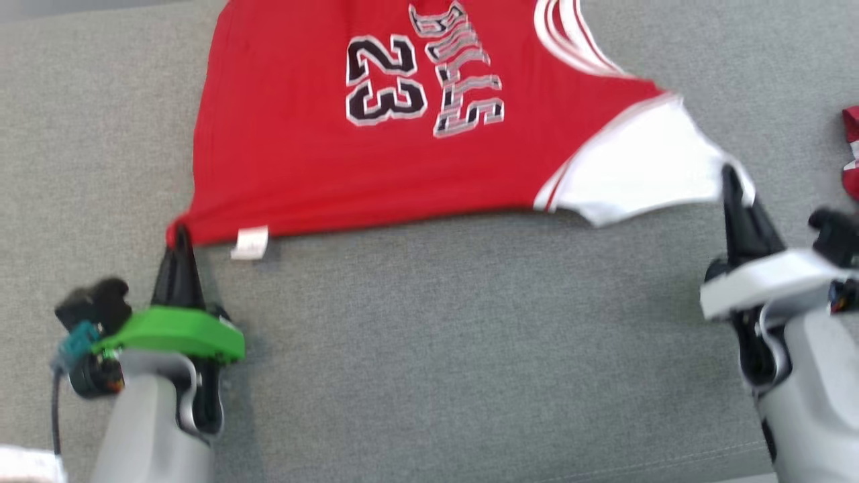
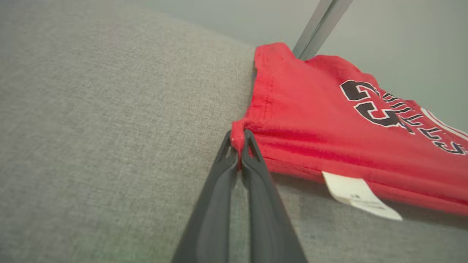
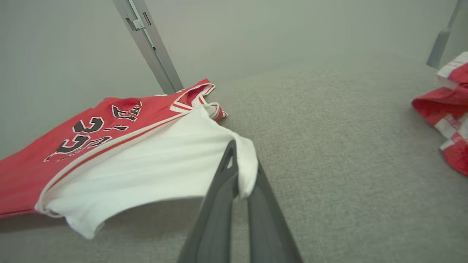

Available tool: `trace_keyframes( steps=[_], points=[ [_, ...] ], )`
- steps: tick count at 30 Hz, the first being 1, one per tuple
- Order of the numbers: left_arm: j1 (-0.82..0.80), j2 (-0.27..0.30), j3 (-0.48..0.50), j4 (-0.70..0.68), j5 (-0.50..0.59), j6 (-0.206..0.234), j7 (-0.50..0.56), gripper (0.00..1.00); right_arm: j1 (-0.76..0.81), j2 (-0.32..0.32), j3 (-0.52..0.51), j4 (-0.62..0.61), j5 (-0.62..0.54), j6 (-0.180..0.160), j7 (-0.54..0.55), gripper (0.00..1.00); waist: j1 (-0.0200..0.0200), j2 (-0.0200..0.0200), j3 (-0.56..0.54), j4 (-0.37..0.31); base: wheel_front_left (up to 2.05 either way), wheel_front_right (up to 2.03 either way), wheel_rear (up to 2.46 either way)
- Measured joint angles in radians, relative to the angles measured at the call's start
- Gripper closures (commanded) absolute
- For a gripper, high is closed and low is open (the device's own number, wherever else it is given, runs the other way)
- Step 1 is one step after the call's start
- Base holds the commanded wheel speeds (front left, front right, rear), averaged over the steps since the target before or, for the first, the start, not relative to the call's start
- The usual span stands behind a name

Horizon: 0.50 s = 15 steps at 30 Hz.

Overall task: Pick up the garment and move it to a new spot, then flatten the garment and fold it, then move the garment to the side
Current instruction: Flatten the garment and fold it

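The garment [image 1: 376, 154] is a red jersey with a black "23", lettering and a white sleeve, stretched across the grey padded surface [image 1: 429, 335]. My left gripper [image 1: 180, 235] is shut on its red hem corner, near a white label [image 1: 249, 243]; the left wrist view shows that gripper [image 2: 238, 140] pinching a bunch of the garment [image 2: 329, 120]. My right gripper [image 1: 731, 176] is shut on the tip of the white sleeve; in the right wrist view this gripper [image 3: 239, 171] holds the garment [image 3: 146, 164] lifted, a shadow beneath it.
Another red and white cloth [image 1: 851, 151] lies at the right edge, also in the right wrist view [image 3: 444, 109]. A grey metal post [image 3: 148, 44] stands behind the surface. A white object [image 1: 27, 464] sits at the lower left corner.
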Motion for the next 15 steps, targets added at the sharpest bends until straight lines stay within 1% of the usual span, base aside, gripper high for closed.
trace_keyframes(
  steps=[3, 7, 10, 15],
  points=[
    [0.086, -0.024, 0.037, -0.016, 0.036, -0.004, 0.0, 1.0, 0.099, 0.013, 0.0, -0.016, 0.005, 0.0, 0.0, 1.0, 0.0, 0.0, -0.028, -0.002, 0.0, 0.0, 0.0],
    [0.195, -0.036, 0.071, -0.064, 0.061, -0.005, 0.0, 1.0, 0.216, 0.032, -0.008, -0.028, 0.023, 0.002, 0.0, 1.0, 0.0, 0.0, -0.074, -0.003, 0.0, 0.0, 0.0],
    [0.282, -0.036, 0.032, -0.102, 0.038, -0.005, 0.0, 1.0, 0.301, 0.037, -0.01, -0.035, 0.03, 0.002, 0.0, 1.0, 0.0, 0.0, -0.118, -0.003, 0.0, 0.0, 0.0],
    [0.418, -0.034, -0.016, -0.172, 0.03, -0.005, 0.0, 1.0, 0.409, 0.053, -0.023, -0.045, 0.04, 0.002, -0.001, 1.0, -0.0001, 0.0, -0.186, 0.001, 0.0, 0.0, 0.0]
  ],
)
